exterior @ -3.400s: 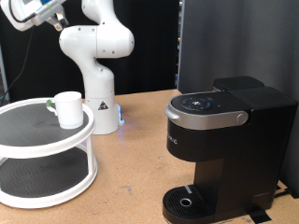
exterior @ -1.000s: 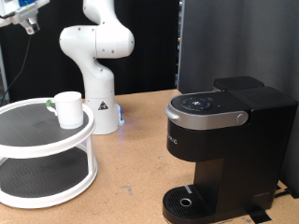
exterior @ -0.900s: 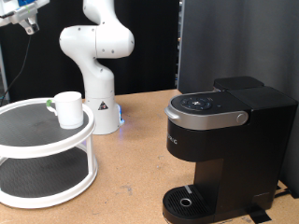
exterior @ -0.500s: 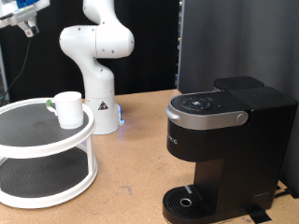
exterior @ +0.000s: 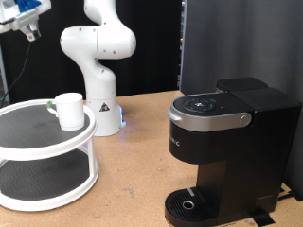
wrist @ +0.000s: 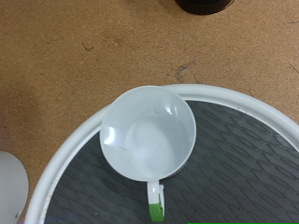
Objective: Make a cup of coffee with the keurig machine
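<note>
**Cup on the round shelf, machine standing apart**

No readable brand shows; on the front of the coffee machine [exterior: 227, 142] there are only pale letters, too small to read. The machine is a big, boxy, matte black thing with a silver-grey ring on top, round buttons and a circular drip tray at its foot. It stands on the brown, grainy board table [exterior: 142, 170], at about 3 o'clock from the cup.

The cup [exterior: 68, 110] is small, white and smooth. It stands upright on the top level of a white round two-level shelf [exterior: 43, 156] whose surfaces are dark and ribbed. In the wrist view the cup [wrist: 149, 133] looks empty, and its handle carries a green mark at the end.

The white arm base [exterior: 98, 66] rises at 2 o'clock from the cup. The gripper [exterior: 26, 21] is high at 11 o'clock, well apart from the cup; whether its fingers are apart or together I cannot tell.
</note>
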Controlling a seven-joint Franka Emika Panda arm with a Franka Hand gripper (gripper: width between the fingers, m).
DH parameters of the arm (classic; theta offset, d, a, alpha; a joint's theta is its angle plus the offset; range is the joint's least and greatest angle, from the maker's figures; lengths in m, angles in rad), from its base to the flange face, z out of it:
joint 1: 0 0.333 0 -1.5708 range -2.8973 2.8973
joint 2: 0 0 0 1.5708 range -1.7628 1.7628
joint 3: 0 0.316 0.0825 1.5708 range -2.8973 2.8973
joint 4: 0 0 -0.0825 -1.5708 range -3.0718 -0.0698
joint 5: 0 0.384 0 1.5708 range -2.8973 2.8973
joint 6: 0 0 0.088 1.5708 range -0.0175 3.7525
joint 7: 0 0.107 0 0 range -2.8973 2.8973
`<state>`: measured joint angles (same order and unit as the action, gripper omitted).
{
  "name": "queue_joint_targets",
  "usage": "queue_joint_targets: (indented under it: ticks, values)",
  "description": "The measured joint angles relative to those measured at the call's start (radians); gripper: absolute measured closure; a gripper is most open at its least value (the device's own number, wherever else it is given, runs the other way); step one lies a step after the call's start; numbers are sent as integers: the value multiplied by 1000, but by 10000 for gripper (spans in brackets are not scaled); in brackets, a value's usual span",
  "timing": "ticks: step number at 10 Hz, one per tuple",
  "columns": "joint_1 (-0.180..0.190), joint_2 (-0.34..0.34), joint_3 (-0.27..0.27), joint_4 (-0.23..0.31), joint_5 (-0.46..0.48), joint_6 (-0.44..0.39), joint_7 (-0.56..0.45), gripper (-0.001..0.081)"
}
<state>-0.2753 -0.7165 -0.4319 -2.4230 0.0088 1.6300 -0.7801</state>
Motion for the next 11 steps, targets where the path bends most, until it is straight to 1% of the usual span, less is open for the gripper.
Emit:
queue_joint_targets:
  ticks: [2,5,9,11]
  values:
    - [0,-3,-1,-52,1,70,0,800]
    - [0,-5,-10,-114,1,148,-6,800]
    - [-2,-8,-35,-192,-6,235,-47,800]
    - [-12,-12,-43,-234,-13,278,-62,800]
